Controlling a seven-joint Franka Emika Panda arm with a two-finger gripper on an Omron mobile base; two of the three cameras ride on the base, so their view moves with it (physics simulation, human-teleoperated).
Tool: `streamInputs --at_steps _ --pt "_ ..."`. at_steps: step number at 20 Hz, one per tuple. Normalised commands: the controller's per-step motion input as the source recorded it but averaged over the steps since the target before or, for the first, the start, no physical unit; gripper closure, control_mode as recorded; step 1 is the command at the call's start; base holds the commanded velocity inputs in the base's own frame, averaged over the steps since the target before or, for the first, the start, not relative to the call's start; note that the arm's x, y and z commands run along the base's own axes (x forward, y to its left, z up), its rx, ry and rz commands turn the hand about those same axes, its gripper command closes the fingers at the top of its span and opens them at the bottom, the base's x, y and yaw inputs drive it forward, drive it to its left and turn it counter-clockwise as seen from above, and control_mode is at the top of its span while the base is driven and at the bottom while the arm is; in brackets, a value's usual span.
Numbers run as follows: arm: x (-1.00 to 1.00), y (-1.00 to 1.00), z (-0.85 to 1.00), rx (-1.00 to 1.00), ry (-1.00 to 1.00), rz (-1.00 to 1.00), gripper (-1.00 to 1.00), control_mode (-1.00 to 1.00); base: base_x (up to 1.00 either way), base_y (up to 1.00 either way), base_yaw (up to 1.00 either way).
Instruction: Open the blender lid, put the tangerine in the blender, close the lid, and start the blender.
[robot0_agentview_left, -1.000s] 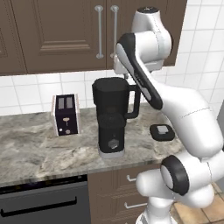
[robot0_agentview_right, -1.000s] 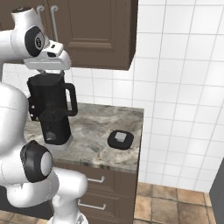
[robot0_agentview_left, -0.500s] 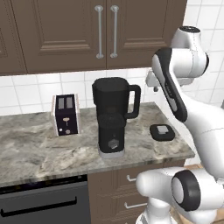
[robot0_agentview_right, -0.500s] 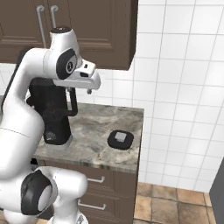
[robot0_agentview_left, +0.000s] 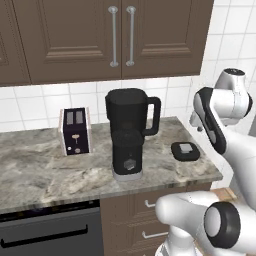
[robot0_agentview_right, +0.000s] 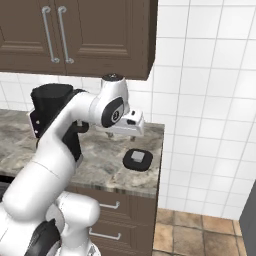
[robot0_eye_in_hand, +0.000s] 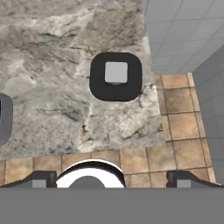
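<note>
Gripper (robot0_eye_in_hand: 111, 180) empty, its two dark tips set wide apart at the bottom of the hand view, nothing between them. It hangs in the air above the counter (robot0_eye_in_hand: 48, 74), out past the counter's front edge and looking down over it; tiled floor (robot0_eye_in_hand: 175, 131) shows below and to the side.

Blender lid (robot0_eye_in_hand: 116, 76) lies flat on the stone straight ahead of the gripper, grey cap up, well apart from the tips. It sits close to the counter's end, where the stone stops above the tiled floor (robot0_eye_in_hand: 183, 30); bare stone on the lid's other side.

Blender (robot0_agentview_left: 129, 132) stands off to the gripper's side, jug top uncovered, handle turned towards the lid (robot0_agentview_left: 186, 150). Bare counter lies between its base and the lid. In the right base view the arm crosses in front of the blender (robot0_agentview_right: 50, 105), and the lid (robot0_agentview_right: 138, 159) rests below the hand.

Toaster (robot0_agentview_left: 75, 131) beyond the blender, farthest from the gripper. Tangerine: cannot place it.
</note>
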Motion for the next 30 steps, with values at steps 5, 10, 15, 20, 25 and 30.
streamInputs --at_steps 5,10,15,20,25,30 --pt "0.16 -0.37 -0.68 0.00 0.18 -0.03 -1.00 -1.00 0.00 0.00 0.00" --pt "0.49 0.00 -0.46 0.00 0.09 0.00 -1.00 -1.00 0.00 0.00 0.00" --pt "0.55 0.00 -0.46 0.00 0.02 0.01 -1.00 -1.00 0.00 0.00 0.00" --pt "0.31 0.00 -0.34 0.01 0.00 0.03 -1.00 -1.00 0.00 0.00 0.00" --pt "0.10 0.00 -0.23 0.01 0.00 0.04 -1.00 -1.00 0.00 0.00 0.00" --pt "0.13 0.00 -0.23 0.01 0.00 0.04 -1.00 -1.00 0.00 0.00 0.00"
